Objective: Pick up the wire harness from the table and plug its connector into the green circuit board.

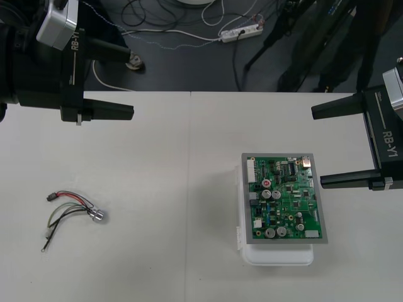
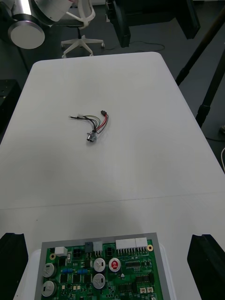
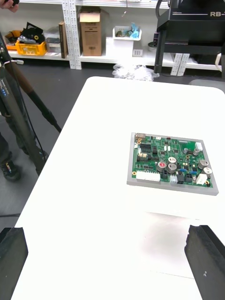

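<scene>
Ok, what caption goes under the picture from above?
Left gripper and right gripper wait open at their sides; wire harness lies on the table, apart from the green circuit board.

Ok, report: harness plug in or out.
Out: the small wire harness lies on the light table, apart from the green circuit board.

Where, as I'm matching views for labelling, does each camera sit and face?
Front view: overhead, looking steeply down at the table; left pincer and right pincer open at its sides.
Right wrist view: on the right arm, looking over the circuit board toward the wire harness; own fingers show.
Left wrist view: on the left arm, facing the circuit board; own fingers show.
Shared: all see the circuit board; front and right wrist see the wire harness.
</scene>
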Robot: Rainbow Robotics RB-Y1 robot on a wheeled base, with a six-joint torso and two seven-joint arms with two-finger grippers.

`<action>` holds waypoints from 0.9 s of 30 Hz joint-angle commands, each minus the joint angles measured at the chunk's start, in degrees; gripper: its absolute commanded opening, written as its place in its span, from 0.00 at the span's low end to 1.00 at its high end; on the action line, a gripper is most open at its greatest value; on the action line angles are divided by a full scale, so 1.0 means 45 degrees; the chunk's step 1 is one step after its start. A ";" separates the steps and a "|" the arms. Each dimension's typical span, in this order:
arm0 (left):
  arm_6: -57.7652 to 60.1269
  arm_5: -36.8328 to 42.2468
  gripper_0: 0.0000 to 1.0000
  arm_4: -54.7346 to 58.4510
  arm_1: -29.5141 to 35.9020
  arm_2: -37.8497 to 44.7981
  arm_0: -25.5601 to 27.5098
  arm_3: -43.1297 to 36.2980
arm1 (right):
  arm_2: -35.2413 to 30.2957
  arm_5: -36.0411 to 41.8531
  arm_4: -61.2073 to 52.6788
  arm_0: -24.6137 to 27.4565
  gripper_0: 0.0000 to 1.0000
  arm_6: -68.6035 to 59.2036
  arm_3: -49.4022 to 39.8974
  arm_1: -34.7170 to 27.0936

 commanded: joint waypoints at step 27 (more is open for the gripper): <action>-0.0513 -0.0331 0.99 -0.0064 -0.0186 0.0347 -0.0253 -0.0382 | -0.0439 -0.0068 0.0060 -0.0091 1.00 0.0598 -0.0210 0.0186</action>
